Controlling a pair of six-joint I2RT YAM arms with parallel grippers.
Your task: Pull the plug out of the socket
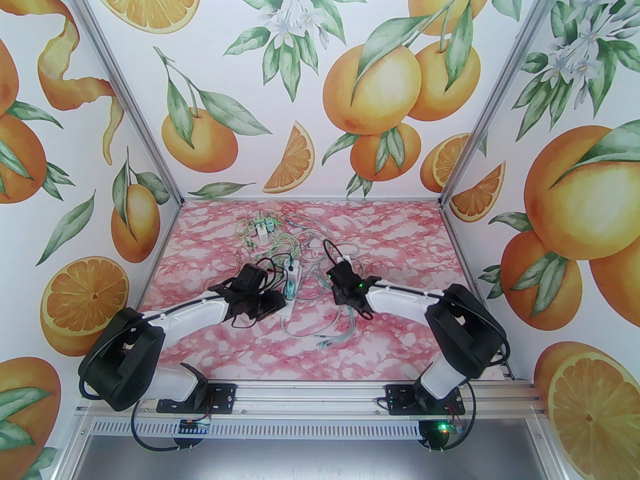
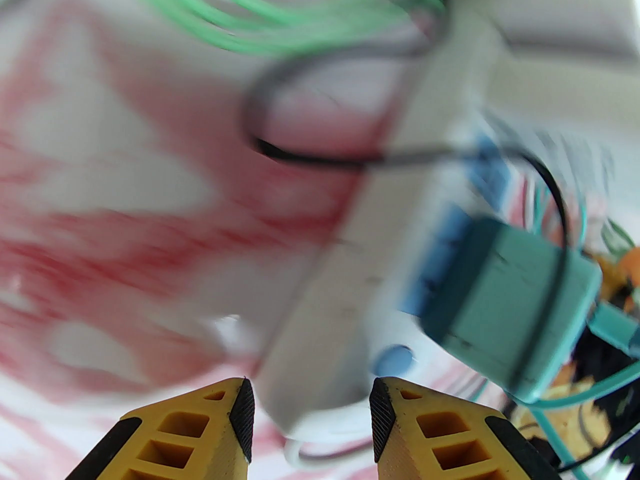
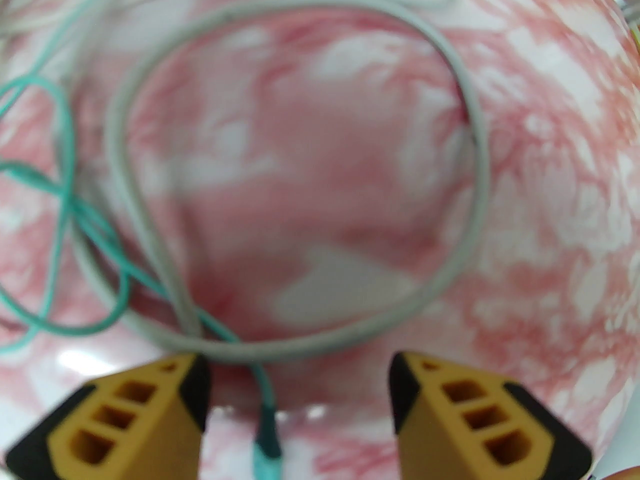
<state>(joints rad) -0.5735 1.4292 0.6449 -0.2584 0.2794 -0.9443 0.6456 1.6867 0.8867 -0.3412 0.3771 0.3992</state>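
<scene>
The teal plug sits in the white socket strip in the middle of the worktop. The strip's end lies between the spread left fingers. The right fingers hang apart over a grey cable loop.

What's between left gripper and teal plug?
Left wrist view: near end of the white power strip, with its blue button, between left gripper and teal plug.

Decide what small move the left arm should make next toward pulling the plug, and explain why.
Probably close the left tool on the white power strip: its end sits between the open fingers, and the teal plug is seated in it. Holding the strip would let the right tool, open above a grey cable, pull the plug.
</scene>
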